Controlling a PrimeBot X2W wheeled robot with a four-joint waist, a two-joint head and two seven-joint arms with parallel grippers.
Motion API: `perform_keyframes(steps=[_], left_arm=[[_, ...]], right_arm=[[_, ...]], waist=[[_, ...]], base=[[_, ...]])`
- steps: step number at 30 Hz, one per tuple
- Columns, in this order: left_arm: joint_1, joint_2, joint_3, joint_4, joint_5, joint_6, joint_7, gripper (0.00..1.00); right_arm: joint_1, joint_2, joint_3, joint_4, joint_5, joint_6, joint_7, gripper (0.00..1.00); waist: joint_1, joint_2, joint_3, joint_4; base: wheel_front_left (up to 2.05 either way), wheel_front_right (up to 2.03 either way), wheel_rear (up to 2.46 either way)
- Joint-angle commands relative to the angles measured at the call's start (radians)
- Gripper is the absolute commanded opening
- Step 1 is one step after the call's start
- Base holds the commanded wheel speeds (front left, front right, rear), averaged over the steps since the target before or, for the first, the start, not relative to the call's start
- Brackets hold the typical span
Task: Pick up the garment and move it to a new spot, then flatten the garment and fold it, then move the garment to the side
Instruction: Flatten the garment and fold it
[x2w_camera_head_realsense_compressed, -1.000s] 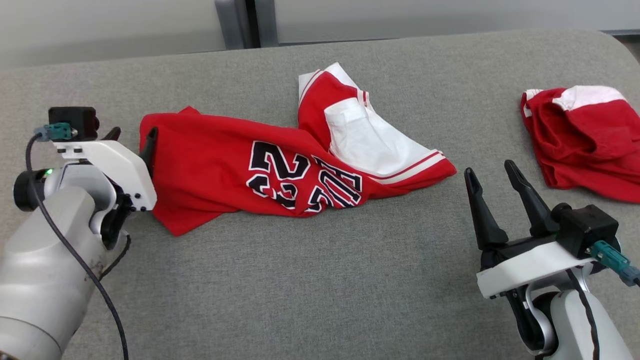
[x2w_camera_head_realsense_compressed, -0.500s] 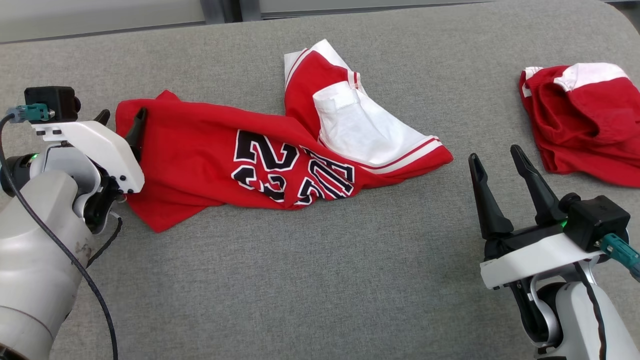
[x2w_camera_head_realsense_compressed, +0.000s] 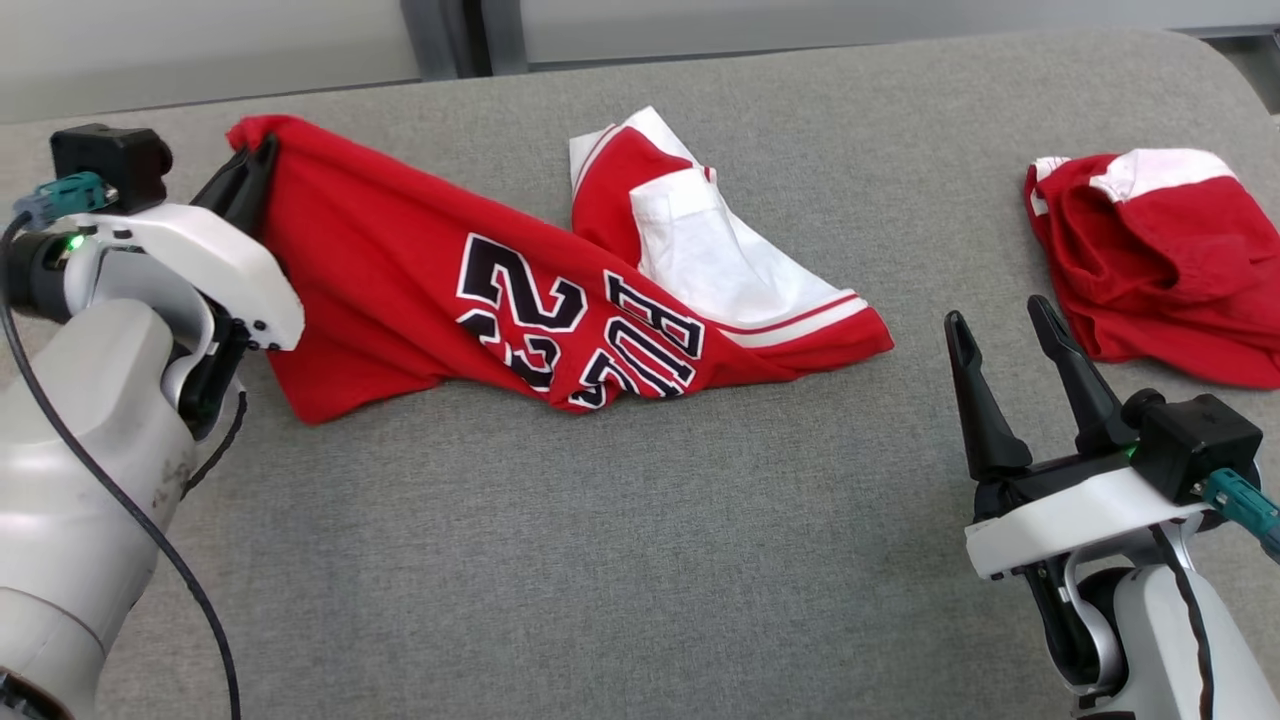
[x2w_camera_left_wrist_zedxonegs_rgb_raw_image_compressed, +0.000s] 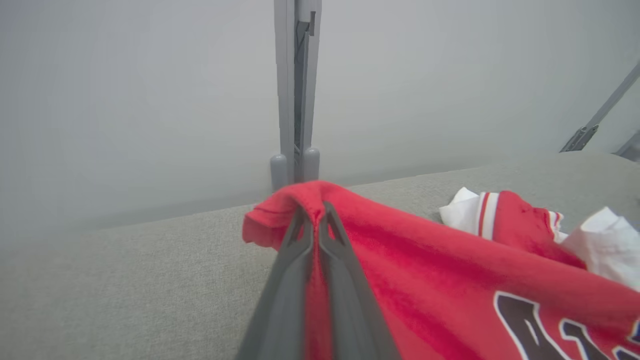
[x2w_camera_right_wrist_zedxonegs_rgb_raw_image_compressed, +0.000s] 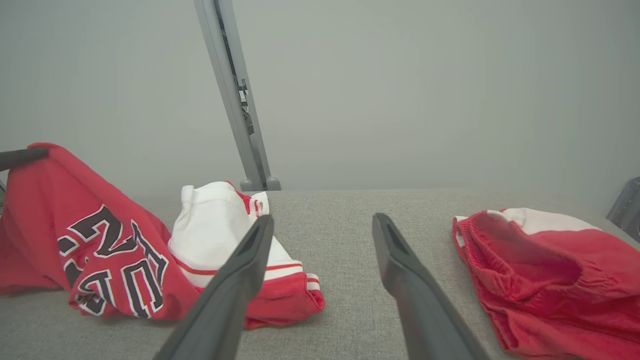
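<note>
The garment is a red jersey with black-and-white lettering and white panels, spread across the grey table. My left gripper is shut on its left corner, which is raised off the surface. Seen from the left wrist, the two fingers pinch a fold of the red garment at the gripper. At the lower right my right gripper stands open and empty, apart from the cloth. The right wrist view has the garment left of the open gripper.
A second red and white piece of clothing lies crumpled at the table's right edge, also right of the fingers as the clothing. A grey post and pale wall stand behind the table.
My left gripper has shut on the garment's left corner and lifted it up and back. The right gripper stays open in place. The head camera has shifted slightly.
</note>
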Motion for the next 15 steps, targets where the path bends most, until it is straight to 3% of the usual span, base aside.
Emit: perform_keyframes(steps=[1,5,8,15], left_arm=[[-0.008,0.004,-0.002,-0.016,0.014,-0.003,-0.015,0.00],[0.033,0.014,-0.005,-0.089,0.064,-0.004,-0.028,0.00],[0.082,0.039,0.046,-0.216,0.122,0.017,-0.030,0.00],[0.423,0.119,0.180,-0.583,0.254,0.100,-0.030,0.00]], right_arm=[[0.010,-0.006,-0.005,0.004,0.000,0.000,-0.009,1.00],[0.021,-0.006,-0.009,0.013,0.003,0.000,-0.010,1.00],[0.032,-0.006,-0.015,0.019,0.004,0.000,-0.010,1.00],[0.070,-0.006,-0.026,0.029,0.004,0.000,-0.005,1.00]], waist=[[0.0000,0.0000,-0.017,0.013],[0.0000,0.0000,-0.051,0.035],[0.0000,0.0000,-0.075,0.053],[0.0000,0.0000,-0.134,0.088]], base=[[0.00,0.00,0.00],[0.00,0.00,0.00],[0.00,0.00,0.00],[0.00,0.00,0.00]])
